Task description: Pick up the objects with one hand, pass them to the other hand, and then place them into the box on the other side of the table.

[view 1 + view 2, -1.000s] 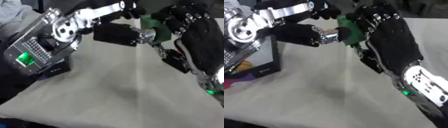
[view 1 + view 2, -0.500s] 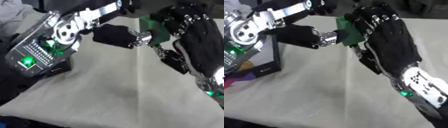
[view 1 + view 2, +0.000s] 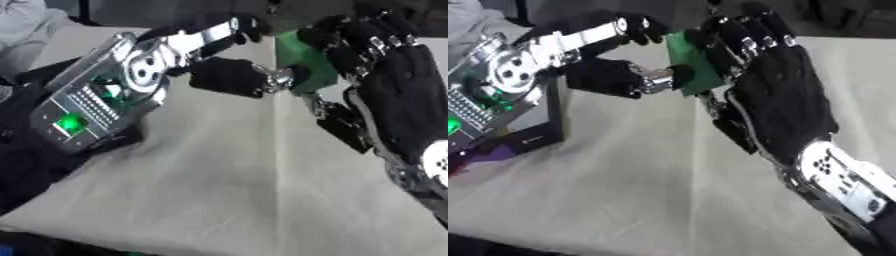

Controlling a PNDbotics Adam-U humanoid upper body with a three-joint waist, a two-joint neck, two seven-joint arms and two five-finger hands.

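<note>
Presently, one flat green rectangular object (image 3: 689, 62), held above the pale cloth-covered tabletop (image 3: 640, 185) near its far middle, in the right hand. Right hand (image 3: 776, 92): black, back toward the camera, fingers (image 3: 741, 42) curled over the object's upper and right edge. Left hand (image 3: 610, 75): black with silver parts, entering from the upper left, its fingers reaching for the object's left edge; only the right hand holds the object. Dark open box (image 3: 531, 122): at the left side of the tabletop, below the left forearm, contents unclear apart from a purple patch near the box's lower edge.
</note>
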